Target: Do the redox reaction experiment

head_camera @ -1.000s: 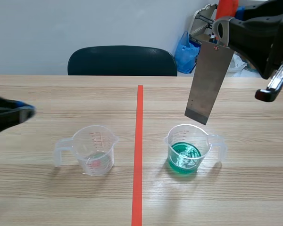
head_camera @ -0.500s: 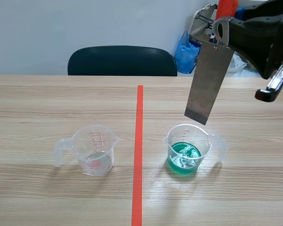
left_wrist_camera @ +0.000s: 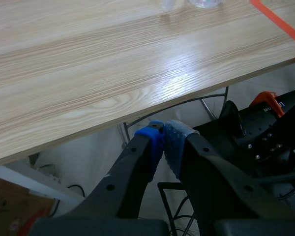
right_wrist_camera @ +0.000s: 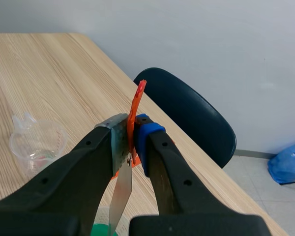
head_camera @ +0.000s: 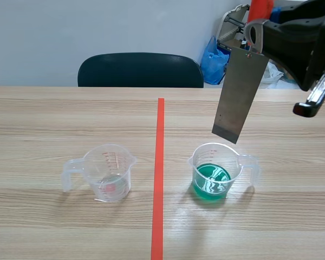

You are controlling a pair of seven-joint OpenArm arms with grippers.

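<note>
Clamped on the orange-red handle of the metal strip (head_camera: 239,92), the right tool (head_camera: 253,39) holds it nearly upright just above the cup of green liquid (head_camera: 216,172) on the right half of the counter (head_camera: 70,119), so the dip looks straight down; the left tool (left_wrist_camera: 163,140), pads together, sits off the near edge.

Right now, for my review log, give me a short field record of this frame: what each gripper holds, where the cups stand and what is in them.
right gripper: shut on the orange-red handle of a flat grey metal strip
strip position: hanging tilted, lower end above the green-filled cup, apparently not dipped
right of tape line: clear plastic measuring cup holding green liquid
left of tape line: second clear plastic measuring cup, little or nothing inside
left gripper: shut on nothing, beyond the edge of the wooden table
</note>
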